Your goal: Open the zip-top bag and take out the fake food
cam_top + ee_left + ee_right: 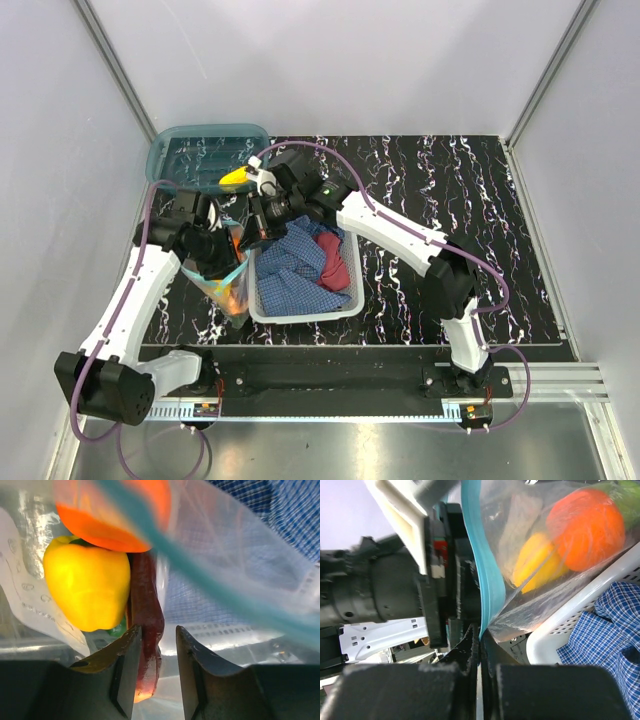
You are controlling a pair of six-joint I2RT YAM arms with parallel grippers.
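The zip-top bag [226, 284] hangs between the two grippers at the left of the white basket, its teal zip strip [479, 565] running down into my right gripper [481, 630], which is shut on it. My left gripper [157, 630] reaches inside the bag, jaws partly open. A dark red long piece [148, 615] lies between them, against the left finger [127, 655] with a gap to the right finger. Behind it sit a yellow pepper [87, 587] and an orange piece [115, 520]. The right wrist view shows the orange piece [587, 527] and the yellow pepper [537, 562] through the plastic.
A white basket [352, 300] holding a blue checked cloth [295, 265] and a red cloth [335, 258] stands right of the bag. A teal translucent bin [190, 150] sits at the back left with a yellow piece [235, 177] in it. Grey walls close both sides.
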